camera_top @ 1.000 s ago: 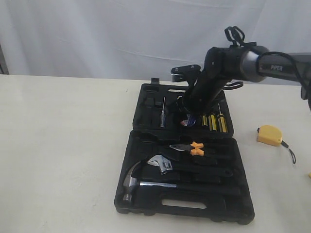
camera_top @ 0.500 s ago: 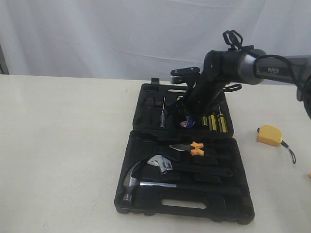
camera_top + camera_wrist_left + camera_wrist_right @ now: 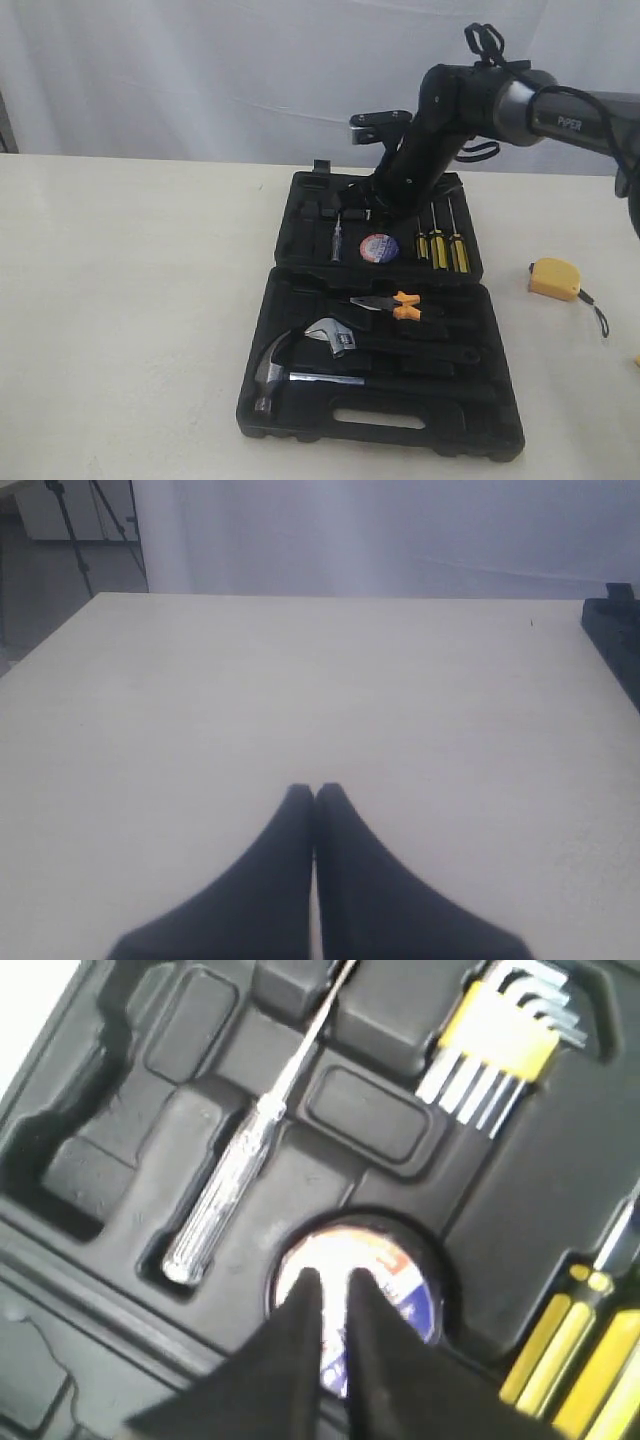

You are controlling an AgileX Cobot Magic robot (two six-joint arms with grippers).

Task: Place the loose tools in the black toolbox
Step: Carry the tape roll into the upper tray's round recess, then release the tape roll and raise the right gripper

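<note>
The tape roll (image 3: 395, 1265) sits snug in its toolbox (image 3: 500, 420) recess, so your right gripper (image 3: 328, 1278) hovers barely parted, empty; left gripper (image 3: 314, 790) closed, empty.

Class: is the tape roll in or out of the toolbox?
In. The tape roll lies flat inside the toolbox, beside the screwdrivers.

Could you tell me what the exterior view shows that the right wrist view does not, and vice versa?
Only the exterior view shows the pliers, hammer and wrench in the near half of the toolbox, and the tape measure on the table. Only the right wrist view shows the hex keys in a yellow holder. Both show the tape roll in its round recess, the clear-handled screwdriver and the yellow-handled screwdrivers.
</note>
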